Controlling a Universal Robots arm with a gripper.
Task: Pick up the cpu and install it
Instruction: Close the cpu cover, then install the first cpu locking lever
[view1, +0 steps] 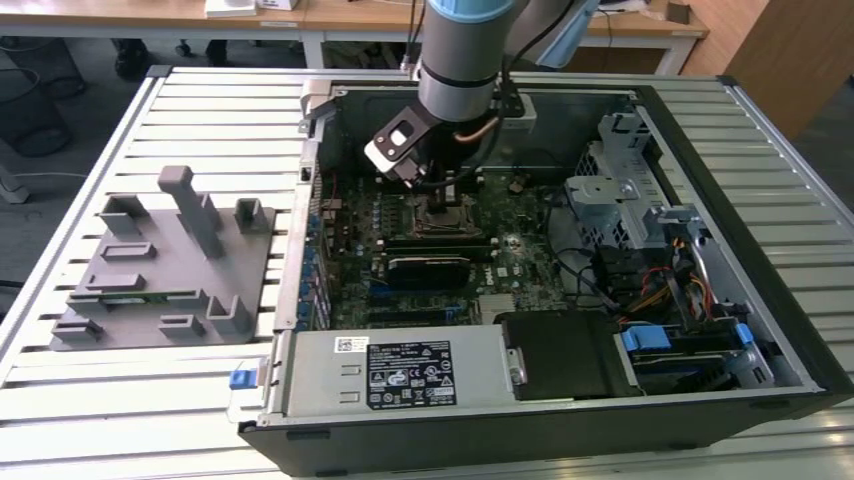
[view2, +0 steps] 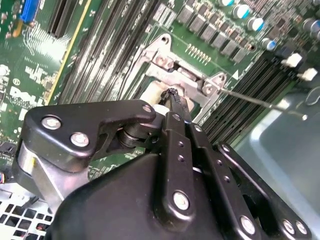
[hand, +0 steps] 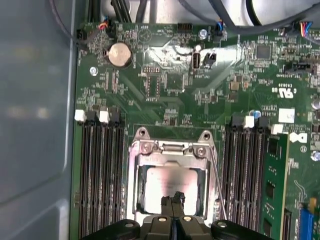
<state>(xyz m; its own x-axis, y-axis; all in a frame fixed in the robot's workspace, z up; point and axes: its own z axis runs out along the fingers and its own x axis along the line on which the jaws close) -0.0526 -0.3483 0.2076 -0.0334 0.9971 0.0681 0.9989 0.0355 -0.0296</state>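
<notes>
The cpu (hand: 170, 177), a flat square chip with a silver lid, lies in the motherboard socket, framed by the metal load plate (hand: 172, 148). My gripper (hand: 173, 201) hangs right over the chip's near edge with its two black fingers pressed together, tips at or just above the lid. In the second wrist view the gripper (view2: 173, 96) points down at the socket frame (view2: 180, 75). In the exterior view the gripper (view1: 447, 196) reaches into the open computer case over the socket (view1: 447, 216).
Memory slots (hand: 97, 175) flank the socket on both sides, and a thin wire lever (hand: 217, 180) runs beside the frame. The case holds a power supply (view1: 387, 372) and a drive cage (view1: 627, 200). A grey fixture block (view1: 160, 262) stands at the exterior view's left.
</notes>
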